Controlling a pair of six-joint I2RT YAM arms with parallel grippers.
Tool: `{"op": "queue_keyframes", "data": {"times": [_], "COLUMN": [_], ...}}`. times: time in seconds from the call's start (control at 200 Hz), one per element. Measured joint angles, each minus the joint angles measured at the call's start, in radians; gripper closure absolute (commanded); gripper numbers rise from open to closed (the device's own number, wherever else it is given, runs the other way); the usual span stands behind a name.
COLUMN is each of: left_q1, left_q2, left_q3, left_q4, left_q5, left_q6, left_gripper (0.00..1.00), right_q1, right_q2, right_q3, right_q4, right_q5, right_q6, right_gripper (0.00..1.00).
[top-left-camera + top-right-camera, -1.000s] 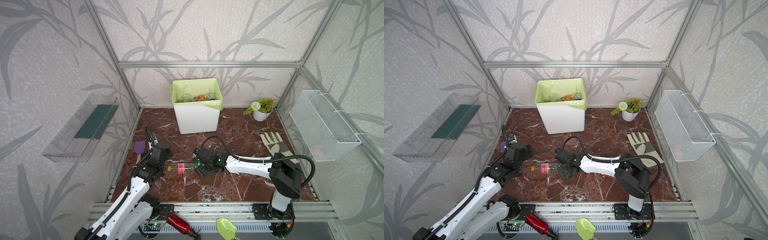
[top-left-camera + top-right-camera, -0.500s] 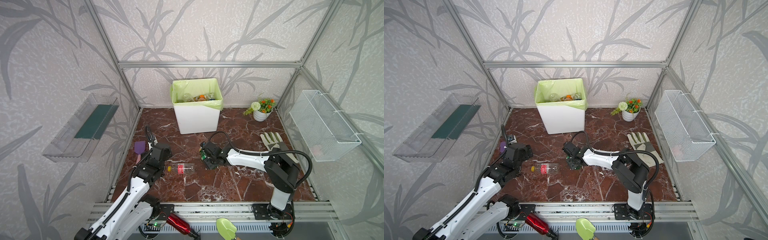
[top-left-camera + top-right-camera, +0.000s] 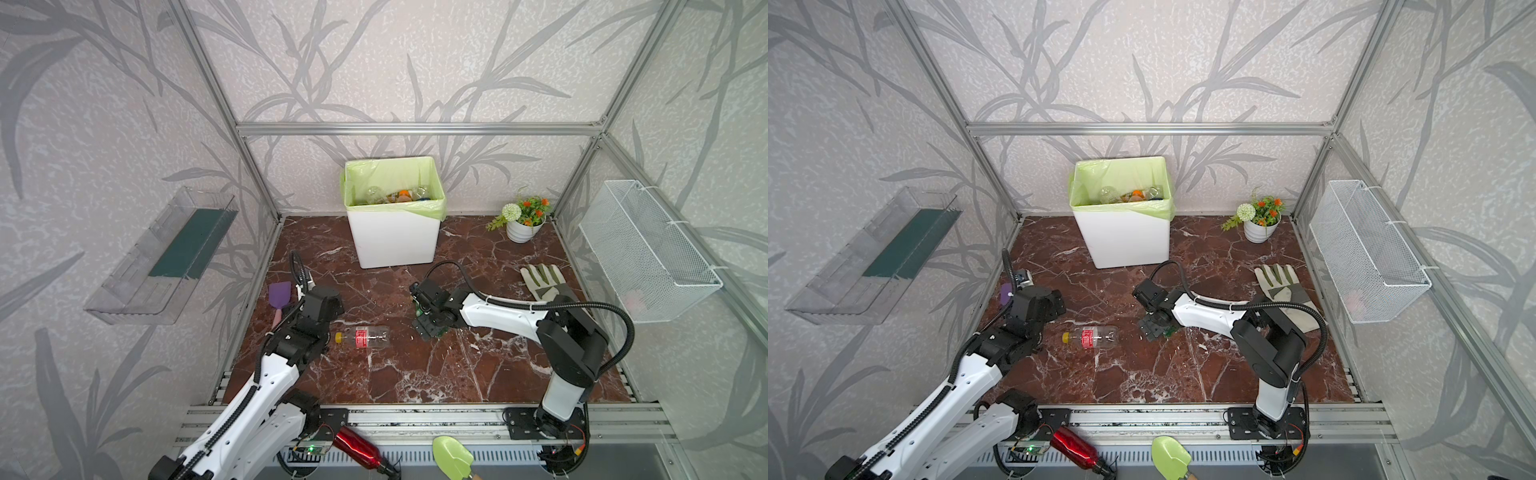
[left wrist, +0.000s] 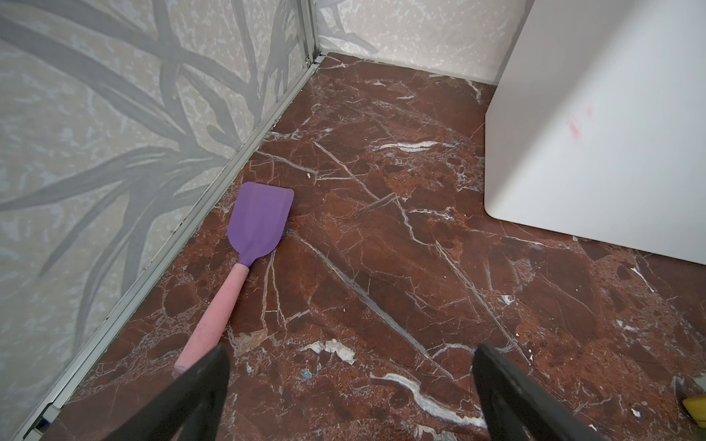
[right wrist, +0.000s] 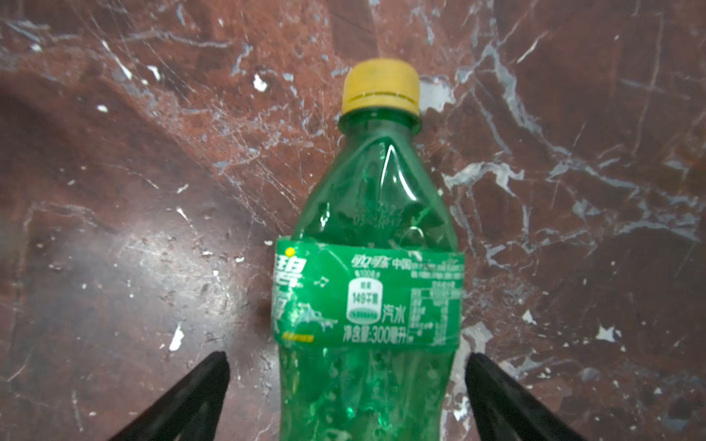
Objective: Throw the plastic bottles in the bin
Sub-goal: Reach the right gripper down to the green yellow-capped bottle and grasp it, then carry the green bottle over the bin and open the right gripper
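A green plastic bottle (image 5: 366, 298) with a yellow cap lies on the marble floor. My right gripper (image 5: 347, 359) stands open over it, with a gap between each finger and the bottle's sides. In both top views that gripper (image 3: 430, 326) (image 3: 1156, 326) points down at mid-floor and hides most of the bottle. A clear bottle (image 3: 361, 336) (image 3: 1090, 336) with a red label lies to its left. My left gripper (image 4: 351, 351) (image 3: 328, 301) is open and empty beside it. The white bin (image 3: 395, 241) (image 3: 1125, 245) (image 4: 611, 133) at the back holds several bottles (image 3: 395, 195).
A purple spatula (image 3: 279, 297) (image 4: 259, 221) lies by the left wall. A glove (image 3: 544, 282) and a flower pot (image 3: 523, 224) are at the right. A wire basket (image 3: 644, 253) and a clear tray (image 3: 166, 253) hang on the side walls. A red metal bottle (image 3: 357, 446) lies at the front rail.
My right gripper has moved to the right, away from the clear bottle, and now stands wide open. The left arm and the clear bottle have not moved.
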Motion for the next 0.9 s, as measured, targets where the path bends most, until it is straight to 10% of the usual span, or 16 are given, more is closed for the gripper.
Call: {"op": "queue_keyframes", "data": {"times": [0.605, 0.9], "left_q1": [0.000, 0.000], "left_q2": [-0.011, -0.008], "left_q3": [-0.001, -0.005], "left_q4": [-0.019, -0.017], "left_q5": [-0.018, -0.019], "left_q6": [0.000, 0.000], "left_gripper": [0.01, 0.01], "right_q1": [-0.011, -0.035], "right_q2": [0.130, -0.205], "right_q3": [0.124, 0.002], "right_q4": [-0.066, 0.026], "right_q5": [0.029, 0.075], "right_q6": [-0.078, -0.128], "right_gripper": [0.42, 0.42]}}
